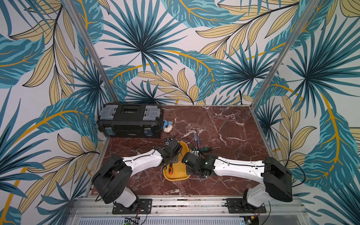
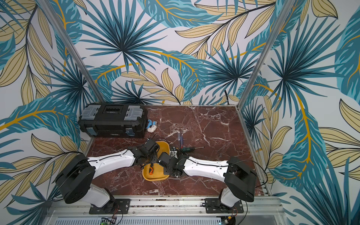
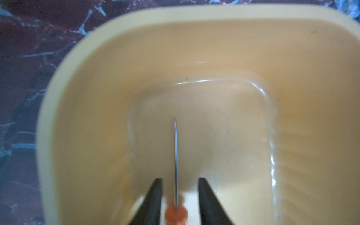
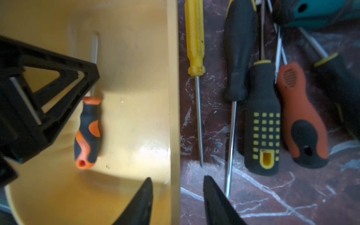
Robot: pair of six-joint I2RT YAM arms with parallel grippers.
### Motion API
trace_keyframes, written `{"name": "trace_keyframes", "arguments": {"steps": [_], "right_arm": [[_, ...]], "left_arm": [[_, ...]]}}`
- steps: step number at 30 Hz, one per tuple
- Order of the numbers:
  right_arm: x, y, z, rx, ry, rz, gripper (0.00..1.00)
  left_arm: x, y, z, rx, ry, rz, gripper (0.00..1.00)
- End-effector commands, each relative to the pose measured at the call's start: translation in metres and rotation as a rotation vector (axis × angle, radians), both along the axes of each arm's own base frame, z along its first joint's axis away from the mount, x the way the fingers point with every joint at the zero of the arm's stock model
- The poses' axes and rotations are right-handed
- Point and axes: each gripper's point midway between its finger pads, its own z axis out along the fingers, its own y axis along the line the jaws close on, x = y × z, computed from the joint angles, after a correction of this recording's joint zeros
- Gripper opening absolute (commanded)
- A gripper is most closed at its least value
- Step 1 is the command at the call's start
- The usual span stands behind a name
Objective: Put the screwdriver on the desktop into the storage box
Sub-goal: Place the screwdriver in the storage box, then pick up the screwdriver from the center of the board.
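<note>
Screwdriver, orange-and-black handled, lies flat inside the storage box, at lower centre in both top views. Left gripper straddles its shaft with jaws apart, gripping nothing. The right gripper is parted and empty. Several screwdrivers lie on the desktop just right of the box, yet to be moved.

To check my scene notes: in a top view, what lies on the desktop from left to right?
Black toolbox → yellow storage box → green-handled screwdriver.
</note>
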Motion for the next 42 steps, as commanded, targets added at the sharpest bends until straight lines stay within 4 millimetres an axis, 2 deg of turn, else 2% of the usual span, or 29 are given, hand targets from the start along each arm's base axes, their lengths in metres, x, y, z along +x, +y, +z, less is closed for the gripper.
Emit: {"name": "trace_keyframes", "arguments": {"steps": [1, 3, 6, 10, 12, 15, 18, 23, 26, 27, 32, 37, 42], "right_arm": [[0.004, -0.001, 0.024, 0.013, -0.055, 0.012, 0.56], [0.007, 0.002, 0.037, 0.020, -0.081, 0.037, 0.59], [0.015, -0.004, 0.057, -0.006, -0.127, 0.044, 0.63], [0.037, -0.028, 0.080, -0.023, -0.164, 0.004, 0.64], [0.051, -0.041, 0.086, -0.024, -0.147, -0.014, 0.61], [0.070, -0.050, 0.086, -0.025, -0.118, -0.024, 0.49], [0.080, -0.048, 0.076, -0.036, -0.078, -0.007, 0.40], [0.084, -0.038, 0.049, -0.072, -0.015, 0.014, 0.35], [0.086, -0.030, 0.034, -0.076, 0.011, 0.031, 0.35], [0.095, -0.036, 0.030, -0.072, 0.017, 0.007, 0.35], [0.097, -0.022, 0.009, -0.042, 0.068, 0.032, 0.37], [0.095, -0.013, -0.011, -0.017, 0.104, 0.046, 0.38], [0.096, -0.009, -0.022, -0.015, 0.120, 0.053, 0.38]], "left_arm": [[0.004, -0.002, 0.021, -0.021, -0.038, -0.017, 0.50], [0.006, -0.007, 0.033, -0.036, -0.058, -0.036, 0.54], [0.009, -0.009, 0.051, -0.033, -0.086, -0.050, 0.56], [0.008, -0.018, 0.081, -0.064, -0.133, -0.085, 0.57], [0.004, -0.024, 0.098, -0.095, -0.159, -0.111, 0.57], [-0.003, -0.028, 0.123, -0.145, -0.198, -0.125, 0.55], [-0.011, -0.018, 0.143, -0.192, -0.242, -0.094, 0.52], [-0.028, -0.004, 0.168, -0.320, -0.327, -0.069, 0.50], [-0.037, 0.008, 0.168, -0.355, -0.356, -0.043, 0.50], [-0.039, 0.013, 0.165, -0.351, -0.361, -0.033, 0.50], [-0.050, 0.032, 0.144, -0.309, -0.338, 0.004, 0.51], [-0.055, 0.042, 0.129, -0.290, -0.321, 0.027, 0.51], [-0.055, 0.046, 0.118, -0.268, -0.320, 0.042, 0.51]]}}
